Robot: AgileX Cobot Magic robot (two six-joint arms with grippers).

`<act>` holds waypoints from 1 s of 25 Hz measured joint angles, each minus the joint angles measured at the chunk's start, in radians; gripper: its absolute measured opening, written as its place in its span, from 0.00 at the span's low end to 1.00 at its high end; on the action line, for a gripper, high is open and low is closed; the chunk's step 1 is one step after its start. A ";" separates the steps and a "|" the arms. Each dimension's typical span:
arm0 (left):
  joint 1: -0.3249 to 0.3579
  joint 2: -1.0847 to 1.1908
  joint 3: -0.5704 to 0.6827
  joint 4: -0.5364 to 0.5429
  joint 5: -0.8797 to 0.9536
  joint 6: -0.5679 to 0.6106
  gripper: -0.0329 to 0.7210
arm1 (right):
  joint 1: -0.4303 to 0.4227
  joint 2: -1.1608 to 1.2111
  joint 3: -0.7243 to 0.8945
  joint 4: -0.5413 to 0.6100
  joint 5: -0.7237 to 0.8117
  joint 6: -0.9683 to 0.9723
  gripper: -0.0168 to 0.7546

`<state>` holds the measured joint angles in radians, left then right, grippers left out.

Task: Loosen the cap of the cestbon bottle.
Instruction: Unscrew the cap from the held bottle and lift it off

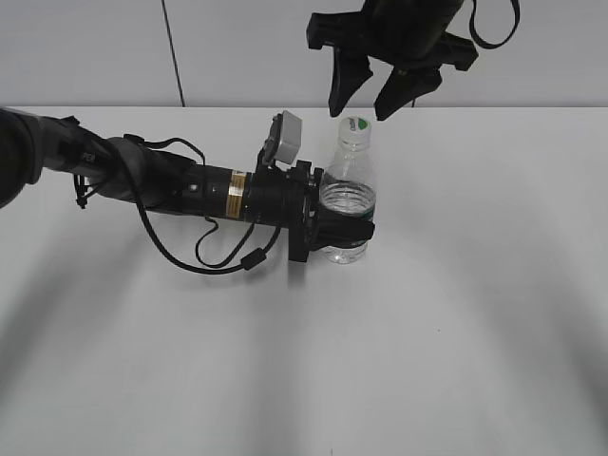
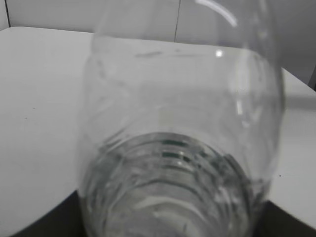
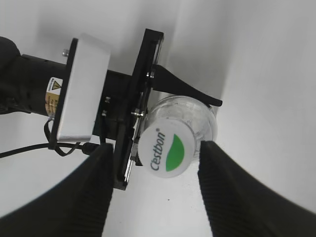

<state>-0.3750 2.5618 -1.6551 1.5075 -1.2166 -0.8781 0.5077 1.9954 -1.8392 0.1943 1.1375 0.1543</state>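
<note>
The clear cestbon bottle (image 1: 347, 201) stands upright on the white table, its body gripped by my left gripper (image 1: 344, 233), whose black fingers close around its lower half. It fills the left wrist view (image 2: 182, 148). Its white cap (image 1: 356, 129) with a green leaf mark sits on top. My right gripper (image 1: 369, 103) hangs open just above the cap, a finger to each side, not touching. From above, the cap (image 3: 166, 150) lies between the open fingers (image 3: 155, 185), toward the right finger.
The left arm's black wrist and grey camera box (image 1: 288, 139) lie left of the bottle, with a loose black cable (image 1: 204, 255) looping on the white table (image 1: 456, 332). A pale wall stands behind.
</note>
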 joint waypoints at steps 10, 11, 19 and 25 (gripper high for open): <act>0.000 -0.001 0.000 0.003 0.001 0.000 0.54 | 0.000 0.056 -0.001 -0.004 0.014 0.010 0.57; 0.000 -0.001 0.000 0.004 0.001 0.000 0.54 | 0.000 0.059 -0.001 -0.004 0.014 0.010 0.57; 0.000 -0.002 0.000 0.008 0.003 0.000 0.54 | 0.000 0.061 -0.001 -0.004 0.015 0.012 0.56; 0.000 -0.002 0.000 0.008 0.003 0.000 0.54 | 0.000 0.061 -0.001 -0.004 0.017 0.012 0.48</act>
<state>-0.3750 2.5597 -1.6551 1.5160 -1.2137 -0.8781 0.5077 2.0559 -1.8403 0.1906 1.1546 0.1666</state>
